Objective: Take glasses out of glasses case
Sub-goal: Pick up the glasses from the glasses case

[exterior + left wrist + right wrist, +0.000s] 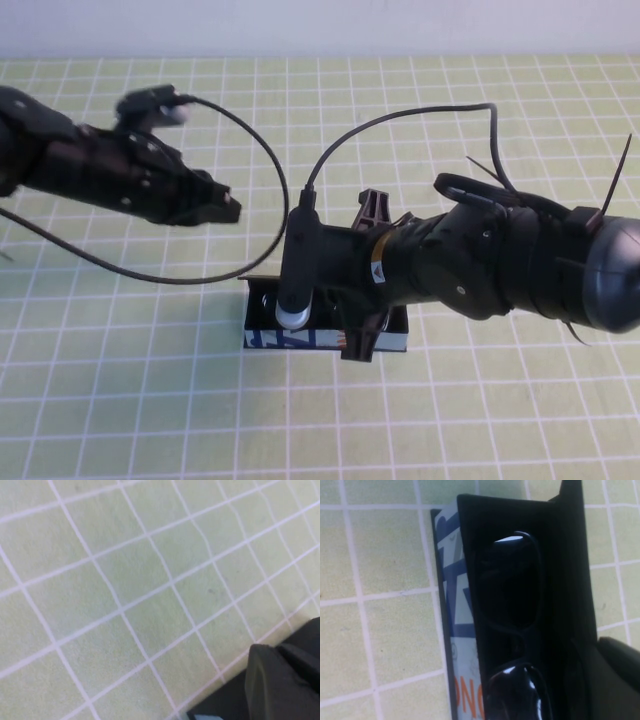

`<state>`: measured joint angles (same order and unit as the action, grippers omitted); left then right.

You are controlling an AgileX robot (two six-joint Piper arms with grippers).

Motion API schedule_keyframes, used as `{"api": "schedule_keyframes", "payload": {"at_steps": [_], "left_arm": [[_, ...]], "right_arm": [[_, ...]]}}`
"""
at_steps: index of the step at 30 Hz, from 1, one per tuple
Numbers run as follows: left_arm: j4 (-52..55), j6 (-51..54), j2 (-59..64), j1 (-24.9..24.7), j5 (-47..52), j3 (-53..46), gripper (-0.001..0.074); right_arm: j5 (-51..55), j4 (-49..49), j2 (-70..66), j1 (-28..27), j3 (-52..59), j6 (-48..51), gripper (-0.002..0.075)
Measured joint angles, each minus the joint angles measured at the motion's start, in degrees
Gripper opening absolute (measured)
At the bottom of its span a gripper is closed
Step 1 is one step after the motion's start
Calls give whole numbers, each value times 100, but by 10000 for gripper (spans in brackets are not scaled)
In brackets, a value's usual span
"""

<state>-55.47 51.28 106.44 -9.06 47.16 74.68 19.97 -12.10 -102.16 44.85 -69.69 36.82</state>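
Black-framed glasses (512, 605) are seen lying inside the open glasses case (300, 338), which rests on the green gridded worktop (120, 380) near its middle, its light blue printed side turned toward the robot. The right tool (368, 275) is positioned directly over the case, its two fingers closed together; the edge of the case's open lid is gripped between them. The left tool (232, 206) is held above the worktop, behind and to the left of the case, and its fingers are closed.
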Motion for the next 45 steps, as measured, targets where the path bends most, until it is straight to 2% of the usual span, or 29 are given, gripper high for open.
{"api": "schedule_keyframes", "payload": {"at_steps": [4, 10, 14, 19, 25, 33, 35, 39, 41, 43, 45], "left_arm": [[-102, 497, -779, 133, 62, -440, -4], [-1433, 2571, -1460, 194, 946, -1713, -4], [-1706, 3552, -1425, 222, 1294, -2396, -4], [-1628, 4239, -1043, 234, 1298, -2582, -4], [-2663, 5121, -227, 234, 963, -2570, -4], [-3128, 5293, 410, 234, 912, -2336, -4], [-3138, 5305, 409, 234, 912, -2336, -4], [-3137, 5305, 409, 234, 912, -2336, -4], [-3137, 5305, 409, 234, 912, -2336, -4], [-3141, 5305, 409, 234, 912, -2336, -4], [-3150, 5305, 409, 234, 912, -2336, -4]], "right_arm": [[-31, 0, 0, -45, 0, -10, -4], [-31, 0, 0, -44, 0, -22, -5], [-31, 0, 0, -44, 0, -22, -5], [-31, -4, 0, -44, 0, -22, -6], [-31, -14, 0, -44, 0, -22, -6], [-31, 125, 12, -44, 0, -127, 1], [-20, 190, 66, -44, 0, -378, 29], [156, 580, 401, -4, 0, -708, 162], [369, 976, 639, 70, 0, -749, 194], [658, 1556, 836, 134, -9, -824, 163], [924, 2010, 896, 144, -9, -976, 89]]}}
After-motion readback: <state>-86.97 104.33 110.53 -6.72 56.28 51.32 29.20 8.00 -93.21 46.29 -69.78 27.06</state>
